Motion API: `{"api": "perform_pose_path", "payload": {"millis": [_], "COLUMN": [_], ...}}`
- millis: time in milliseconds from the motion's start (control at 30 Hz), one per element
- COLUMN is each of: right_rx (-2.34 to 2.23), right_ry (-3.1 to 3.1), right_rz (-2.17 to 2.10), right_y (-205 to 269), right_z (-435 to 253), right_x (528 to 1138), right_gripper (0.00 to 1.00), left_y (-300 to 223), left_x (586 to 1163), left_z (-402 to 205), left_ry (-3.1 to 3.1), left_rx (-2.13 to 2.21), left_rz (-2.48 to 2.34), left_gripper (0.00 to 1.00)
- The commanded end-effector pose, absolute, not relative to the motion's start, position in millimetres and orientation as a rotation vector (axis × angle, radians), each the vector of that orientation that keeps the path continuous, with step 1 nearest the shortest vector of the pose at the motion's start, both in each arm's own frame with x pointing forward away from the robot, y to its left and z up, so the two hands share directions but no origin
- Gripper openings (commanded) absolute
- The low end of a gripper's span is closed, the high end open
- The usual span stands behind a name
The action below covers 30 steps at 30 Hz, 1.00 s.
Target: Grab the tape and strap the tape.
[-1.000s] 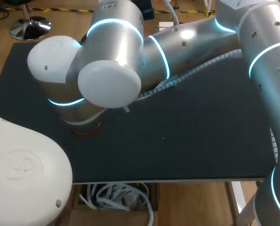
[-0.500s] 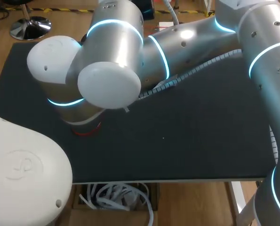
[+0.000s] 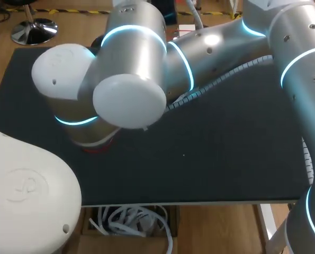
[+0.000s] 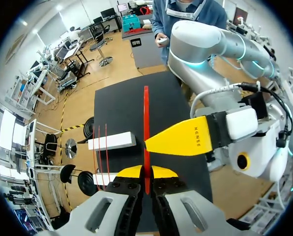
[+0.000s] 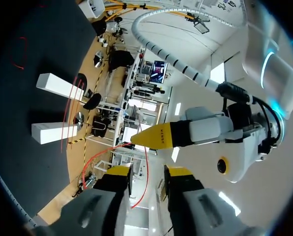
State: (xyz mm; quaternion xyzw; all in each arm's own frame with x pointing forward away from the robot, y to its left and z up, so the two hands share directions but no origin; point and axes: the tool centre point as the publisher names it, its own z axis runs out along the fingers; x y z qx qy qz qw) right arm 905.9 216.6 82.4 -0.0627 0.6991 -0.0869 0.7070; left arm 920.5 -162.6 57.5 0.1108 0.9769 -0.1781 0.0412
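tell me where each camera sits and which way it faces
Head view: above and behind, looking down on the table; left arm near, right arm stretched across.
Left wrist view: on the left wrist, looking along the left gripper, shut on the tape.
Right wrist view: on the right wrist, looking past the open right gripper.
Both wrist views share tape and white blocks.

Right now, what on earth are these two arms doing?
The left gripper is pinching a thin red tape, held edge-on above the black table. The right gripper is open close beside it, one yellow fingertip pointing at the tape. Two white blocks on the table have red strands running across them.
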Motion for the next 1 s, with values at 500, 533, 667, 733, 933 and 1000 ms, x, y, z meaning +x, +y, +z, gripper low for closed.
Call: {"api": "perform_pose_path", "payload": {"millis": [500, 533, 667, 733, 933, 1000], "right_rx": [-0.077, -0.07, -0.051, -0.047, -0.038, -0.031], "right_ry": [1.549, 1.549, 1.539, 1.535, 1.528, 1.531], "right_rz": [-0.219, -0.222, -0.227, -0.227, -0.224, -0.225], "right_y": [179.7, 176.2, 162.9, 157.0, 139.6, 132.7], "right_z": [101.3, 102.3, 108.4, 111.5, 118.4, 119.9], "right_x": [879.7, 880.2, 882.8, 882.9, 881.9, 882.3], "right_gripper": [0.61, 0.8, 1.0, 1.0, 1.0, 1.0], "left_y": [-162.6, -162.6, -162.6, -162.6, -162.6, -162.6], "left_x": [920.7, 920.7, 920.7, 920.7, 920.7, 920.7], "left_z": [58.7, 58.7, 58.7, 58.7, 58.7, 58.7], "left_ry": [2.994, 2.994, 2.994, 2.994, 2.994, 2.994], "left_rx": [0.34, 0.34, 0.34, 0.34, 0.34, 0.34], "left_rz": [-0.539, -0.539, -0.539, -0.539, -0.539, -0.539], "left_gripper": [0.0, 0.0, 0.0, 0.0, 0.0, 0.0]}}
